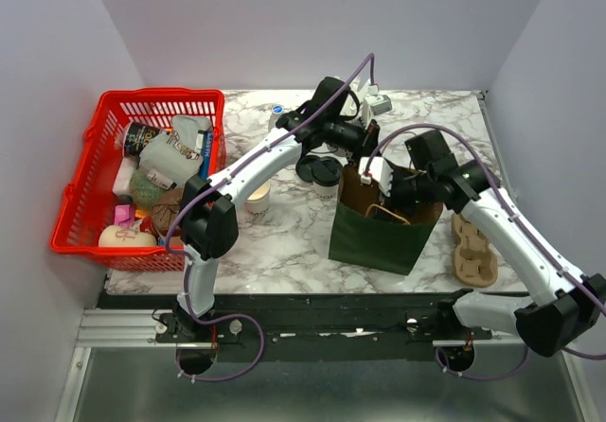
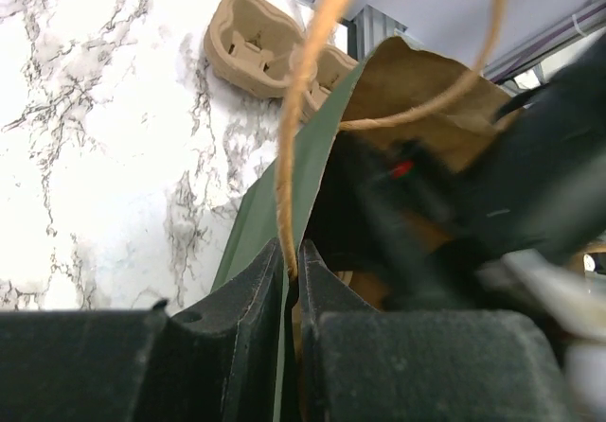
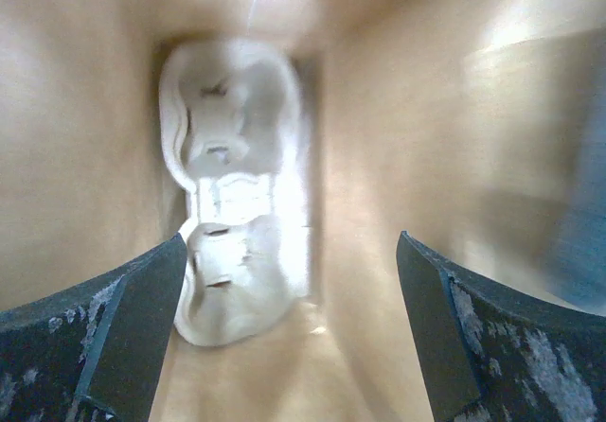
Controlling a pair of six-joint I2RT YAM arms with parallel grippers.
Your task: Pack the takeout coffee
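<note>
One takeout coffee cup [image 1: 322, 170] with a black lid and a loose black lid are on the marble just left of the green paper bag [image 1: 374, 237]. My left gripper [image 1: 357, 157] is at the bag's far top edge. In the left wrist view it [image 2: 292, 256] is shut on the bag's tan rope handle [image 2: 301, 91], beside the green bag wall [image 2: 251, 228]. My right gripper [image 1: 396, 190] is down in the bag's mouth. In the right wrist view it [image 3: 294, 252] is open and empty above a pale cup carrier [image 3: 232, 185] lying on the bag's floor.
A red basket [image 1: 83, 190] of mixed items stands at the left. A plain cream cup [image 1: 258, 195] without a lid stands left of the bag. Brown pulp cup carriers [image 1: 473, 247] lie right of the bag, also in the left wrist view [image 2: 260, 43].
</note>
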